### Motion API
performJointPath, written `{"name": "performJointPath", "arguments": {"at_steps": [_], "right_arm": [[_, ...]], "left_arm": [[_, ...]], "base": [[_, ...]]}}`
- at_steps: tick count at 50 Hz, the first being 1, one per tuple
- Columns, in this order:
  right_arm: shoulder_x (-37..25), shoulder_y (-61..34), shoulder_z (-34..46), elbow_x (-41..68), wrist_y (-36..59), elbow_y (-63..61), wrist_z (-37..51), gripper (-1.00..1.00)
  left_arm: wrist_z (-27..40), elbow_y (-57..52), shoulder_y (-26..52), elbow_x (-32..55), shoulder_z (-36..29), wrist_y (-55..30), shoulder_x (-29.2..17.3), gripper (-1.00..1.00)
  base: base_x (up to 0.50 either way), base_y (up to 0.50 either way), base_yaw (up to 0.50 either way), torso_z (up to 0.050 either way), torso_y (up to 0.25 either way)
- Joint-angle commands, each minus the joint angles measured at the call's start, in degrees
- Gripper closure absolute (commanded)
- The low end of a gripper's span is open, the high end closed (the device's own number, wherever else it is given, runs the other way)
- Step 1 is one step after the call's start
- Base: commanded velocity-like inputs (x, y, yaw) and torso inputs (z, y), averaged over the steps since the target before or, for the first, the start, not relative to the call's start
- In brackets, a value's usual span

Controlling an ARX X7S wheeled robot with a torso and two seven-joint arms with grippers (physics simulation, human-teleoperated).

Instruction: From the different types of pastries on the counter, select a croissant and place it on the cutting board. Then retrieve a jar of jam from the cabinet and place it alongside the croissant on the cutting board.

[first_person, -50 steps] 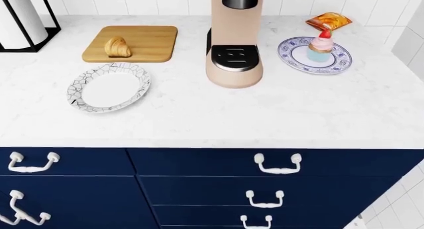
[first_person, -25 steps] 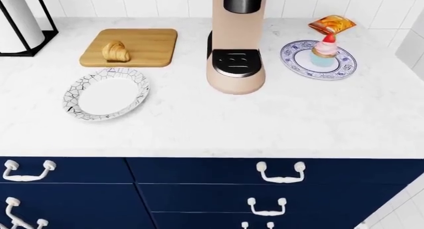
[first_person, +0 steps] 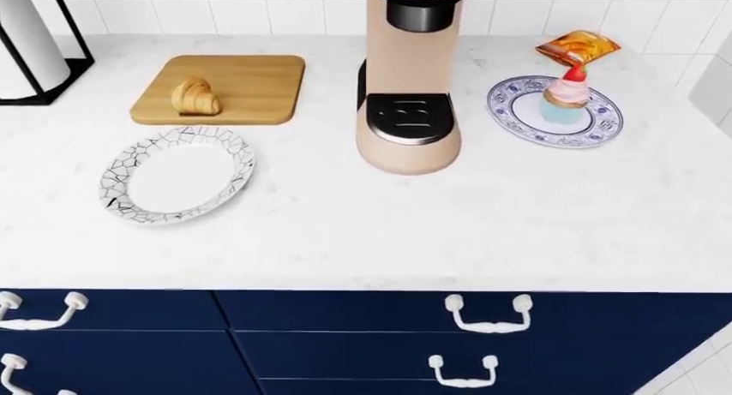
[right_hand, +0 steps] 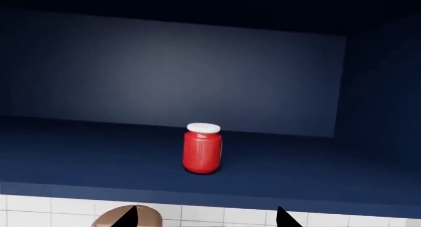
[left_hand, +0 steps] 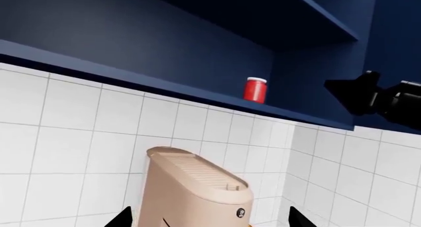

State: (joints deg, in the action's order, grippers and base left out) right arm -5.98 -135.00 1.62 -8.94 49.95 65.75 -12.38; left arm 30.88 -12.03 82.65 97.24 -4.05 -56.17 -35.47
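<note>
Croissant [first_person: 195,96] lies on the cutting board [first_person: 252,82]; jar of jam [right_hand: 202,148] stands upright on the cabinet shelf [right_hand: 79,158]. Both grippers show only spread fingertips [right_hand: 127,217], nothing between them; arms hidden from head view.

Golden-brown ridged croissant [first_person: 195,96] lies on light-brown wooden cutting board [first_person: 221,89], rear left of white marble counter [first_person: 366,224]. White crackle-pattern plate [first_person: 177,173] sits just in front of board. Beige coffee machine [first_person: 411,78] stands centre. Right of it, blue-rimmed plate [first_person: 555,111] holds pink-frosted cupcake [first_person: 565,92] — orange snack packet [first_person: 575,46] behind. Red jam jar w/ white lid [right_hand: 202,148] stands on navy cabinet shelf [right_hand: 98,158], above the machine.
</note>
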Motion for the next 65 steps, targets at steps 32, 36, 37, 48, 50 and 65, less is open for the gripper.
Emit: {"name": "performJointPath", "arguments": {"at_steps": [32,36,37,48,50,65], "right_arm": [[-0.20,0.00,0.15,-0.27,-0.46,0.94,-0.60,-1.00],[-0.14,0.00,0.15,-0.22,-0.64,1.12,-0.52,-1.00],[-0.08,0.00,0.13,-0.13,-0.84,1.30,-0.37,-1.00],[-0.15,0.00,0.14,-0.22,-0.53,0.77,-0.68,-1.00],[-0.20,0.00,0.13,-0.32,-0.30,0.51,-0.86,-1.00],[0.04,0.00,0.11,-0.21,-0.54,0.62,-0.74,-1.00]], "left_arm": [[-0.49,-0.04,0.07,0.02,-0.53,0.66,-0.46,-1.00],[-0.40,-0.05,0.08,0.10,-0.56,0.72,-0.54,-1.00],[-0.39,-0.06,0.07,0.12,-0.57,0.73,-0.55,-1.00],[-0.33,0.03,0.21,0.01,-0.88,0.80,-0.66,-1.00],[-0.50,-0.07,0.22,-0.20,-0.95,0.79,-0.73,-1.00],[-0.31,0.02,0.44,0.12,-1.10,1.04,-0.78,-1.00]], "base": [[0.09,0.00,0.00,0.000,0.000],[0.08,0.00,0.00,0.000,0.000],[0.08,0.00,0.00,0.000,0.000],[0.07,0.00,0.00,0.000,0.000],[0.07,0.00,0.00,0.044,0.000],[0.07,0.00,0.00,0.011,0.000]]}}
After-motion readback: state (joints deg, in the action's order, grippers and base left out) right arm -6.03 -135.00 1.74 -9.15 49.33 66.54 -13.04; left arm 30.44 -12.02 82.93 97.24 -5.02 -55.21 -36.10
